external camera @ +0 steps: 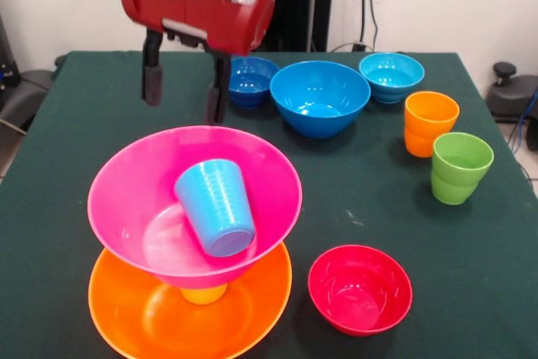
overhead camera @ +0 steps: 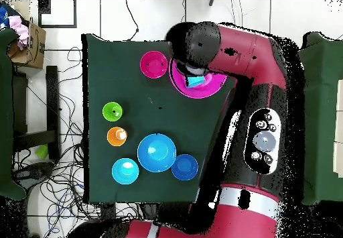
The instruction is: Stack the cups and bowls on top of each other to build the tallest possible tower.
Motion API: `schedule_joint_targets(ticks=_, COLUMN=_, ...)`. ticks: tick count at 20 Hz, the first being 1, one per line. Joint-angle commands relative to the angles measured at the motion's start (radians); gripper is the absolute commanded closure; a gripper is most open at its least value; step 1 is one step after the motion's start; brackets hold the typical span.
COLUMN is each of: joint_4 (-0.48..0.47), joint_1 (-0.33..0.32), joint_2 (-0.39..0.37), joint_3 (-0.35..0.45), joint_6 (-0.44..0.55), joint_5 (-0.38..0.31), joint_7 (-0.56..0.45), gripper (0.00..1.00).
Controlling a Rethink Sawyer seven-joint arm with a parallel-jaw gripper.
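The claw [external camera: 185,86] hangs open and empty above the pink bowl [external camera: 126,191], where the light-blue cup [external camera: 216,206] lies tipped over inside.

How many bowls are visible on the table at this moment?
6. Large orange bowl at the tower's base, pink bowl raised above it, red bowl beside them. Dark blue bowl, medium blue bowl and cyan bowl line the far side.
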Motion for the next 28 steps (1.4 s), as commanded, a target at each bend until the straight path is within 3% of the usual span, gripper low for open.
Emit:
schedule_joint_targets(ticks=1, joint_4=0.113, joint_1=-0.009, joint_2=-0.021, joint_3=0.055, joint_6=0.071, joint_5=0.0, joint_7=0.03, gripper=0.0)
schedule_joint_targets(ticks=8, joint_4=0.286, joint_1=-0.054, joint_2=-0.165, joint_3=0.051, joint_6=0.061, joint_5=-0.02, joint_7=-0.096, gripper=0.0)
schedule_joint_targets(ticks=12, joint_4=0.351, joint_1=-0.075, joint_2=-0.199, joint_3=0.06, joint_6=0.02, joint_5=-0.036, joint_7=-0.121, gripper=0.0)
schedule_joint_targets(ticks=19, joint_4=0.492, joint_1=-0.084, joint_2=-0.267, joint_3=0.042, joint_6=-0.098, joint_5=-0.064, joint_7=-0.058, gripper=0.0)
schedule_joint_targets(ticks=22, joint_4=0.535, joint_1=-0.101, joint_2=-0.285, joint_3=0.064, joint_6=-0.131, joint_5=-0.087, joint_7=-0.111, gripper=0.0)
schedule_joint_targets(ticks=28, joint_4=0.587, joint_1=-0.094, joint_2=-0.285, joint_3=0.053, joint_6=-0.217, joint_5=-0.091, joint_7=-0.008, gripper=0.0)
